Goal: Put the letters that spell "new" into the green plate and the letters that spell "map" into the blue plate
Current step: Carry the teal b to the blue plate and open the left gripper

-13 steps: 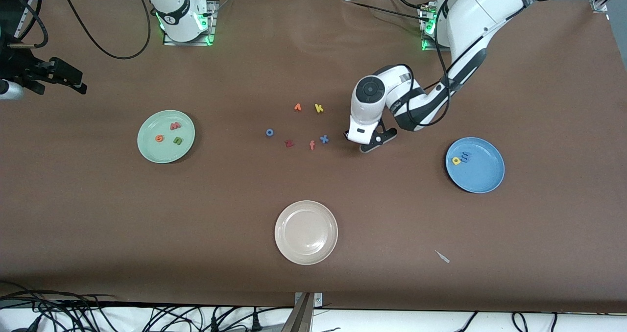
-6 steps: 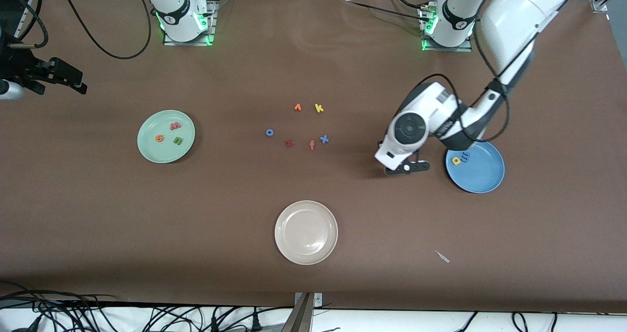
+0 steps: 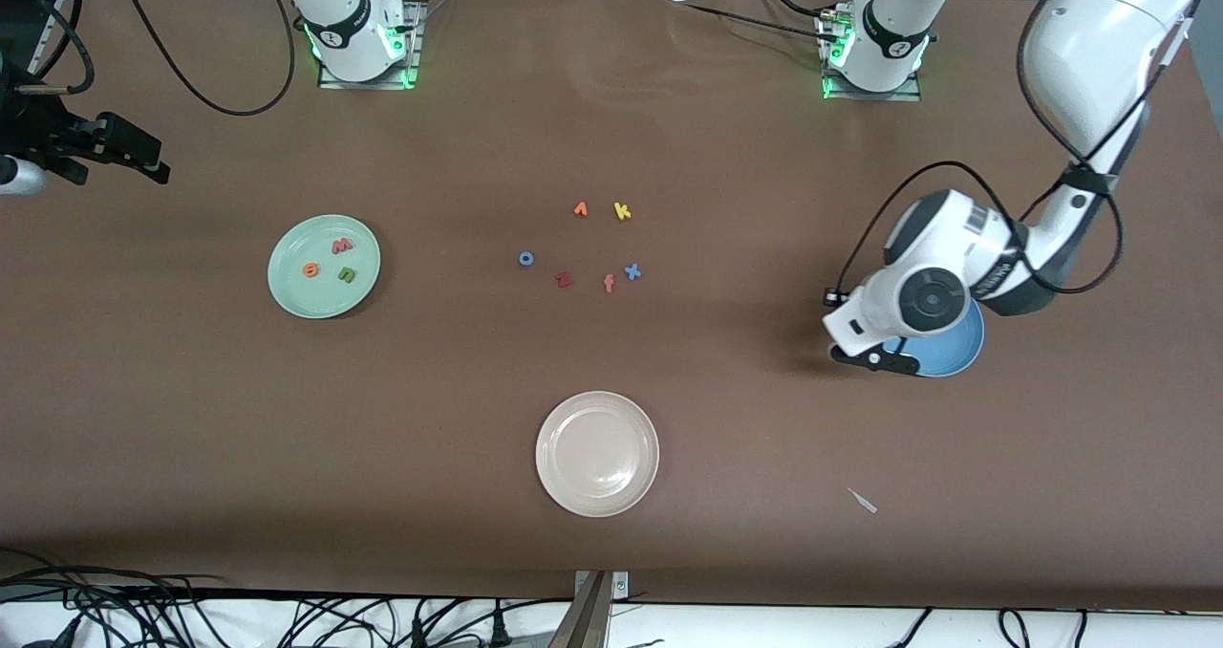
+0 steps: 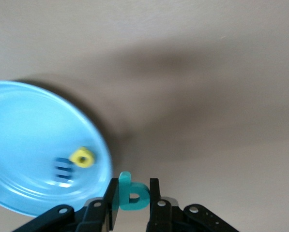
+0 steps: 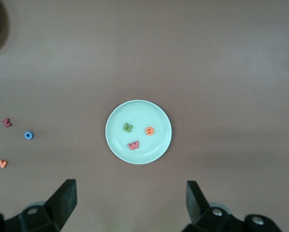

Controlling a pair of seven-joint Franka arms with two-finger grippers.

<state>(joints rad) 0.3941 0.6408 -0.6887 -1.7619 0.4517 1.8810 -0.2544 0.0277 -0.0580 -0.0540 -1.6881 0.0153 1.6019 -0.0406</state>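
The n [image 3: 346, 274], e [image 3: 311, 270] and w [image 3: 341, 246] lie in the green plate [image 3: 291, 290], under the waiting, wide-spread right gripper [image 5: 129, 200]. The left gripper [image 4: 130, 199] pinches the p [image 4: 130, 195] just beside the blue plate [image 4: 18, 125], which holds the a [image 4: 81, 157] and m [image 4: 62, 170]; only the p's drop is left.

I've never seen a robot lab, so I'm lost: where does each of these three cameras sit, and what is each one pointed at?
Front view: high across the table, facing both arm bases; left pincer just beside the round blue plate.
Left wrist view: on the left arm, looking down past its shut pincer holding the teal foam p.
Right wrist view: on the waiting right arm, above the round mint-green plate; open pincer.
Shared: front and right wrist views both show that green plate.
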